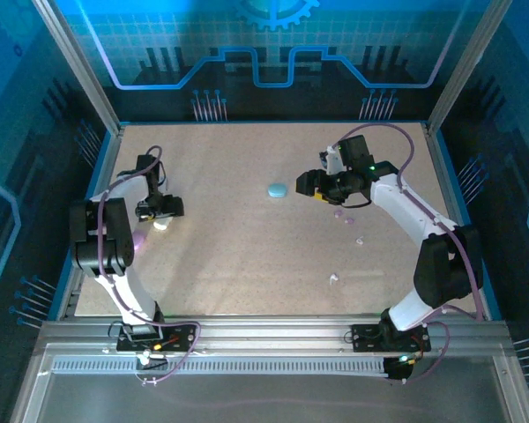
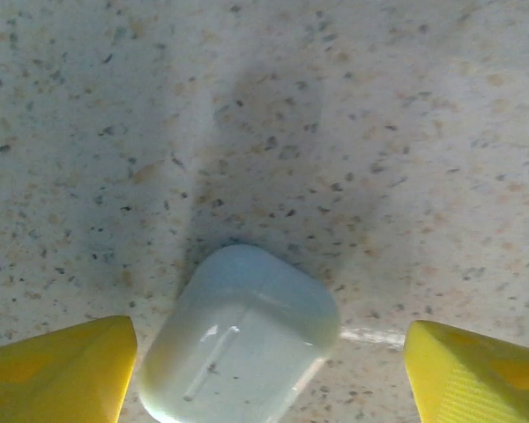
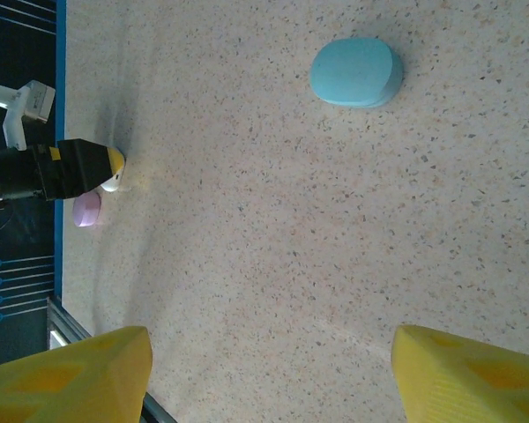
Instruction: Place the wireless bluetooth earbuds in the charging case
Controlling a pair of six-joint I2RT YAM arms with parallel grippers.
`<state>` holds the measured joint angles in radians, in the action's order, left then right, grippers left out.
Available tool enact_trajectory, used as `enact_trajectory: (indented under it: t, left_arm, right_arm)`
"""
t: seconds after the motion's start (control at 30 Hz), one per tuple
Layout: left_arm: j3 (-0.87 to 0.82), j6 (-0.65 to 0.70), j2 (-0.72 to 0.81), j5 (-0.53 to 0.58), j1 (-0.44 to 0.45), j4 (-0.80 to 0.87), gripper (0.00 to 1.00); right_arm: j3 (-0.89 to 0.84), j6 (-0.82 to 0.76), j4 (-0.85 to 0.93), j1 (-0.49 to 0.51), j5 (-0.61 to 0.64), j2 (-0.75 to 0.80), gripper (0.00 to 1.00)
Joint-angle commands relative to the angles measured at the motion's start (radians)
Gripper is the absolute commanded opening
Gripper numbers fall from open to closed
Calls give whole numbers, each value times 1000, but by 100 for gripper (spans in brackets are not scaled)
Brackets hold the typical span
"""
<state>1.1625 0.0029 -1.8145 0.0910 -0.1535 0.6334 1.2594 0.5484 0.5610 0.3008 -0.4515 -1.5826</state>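
White case [image 2: 247,344] sits on the counter [image 2: 353,123] inside the wide-open left claw [image 2: 269,379]. Right claw [image 3: 269,374] hangs open above the counter too. Tiny earbuds [image 1: 339,212] lie loose near it.

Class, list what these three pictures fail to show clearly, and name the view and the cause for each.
- Glossy white rounded plastic case: left wrist view, its near end is cut off by the bottom edge.
- Tiny plastic earbuds: top view, too small to tell colour or shape.
- Pale purple oval case: top view, partly hidden by the left arm.
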Motion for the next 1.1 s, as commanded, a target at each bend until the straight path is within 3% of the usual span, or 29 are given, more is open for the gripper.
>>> enact_trajectory:
  t: [0.0,0.2,0.33,0.7,1.07]
  left_arm:
    - [34,30,-15,24,-17,37,79]
    - [48,41,-51,-21,-17,79,68]
    - [50,46,-59,-38,-16,99,66]
    - [48,45,-68,-12,0,105,60]
    - [37,40,-70,-11,25,76,44]
  right_arm:
    - [-21,-7,14,11,-21,15,74]
    - [-28,-6,16,10,-24,0,74]
    - [-23,-13,29,11,-23,-3,74]
    - [-29,-20,37,10,-23,-3,74]
    - [-48,-16,36,8,-15,6,74]
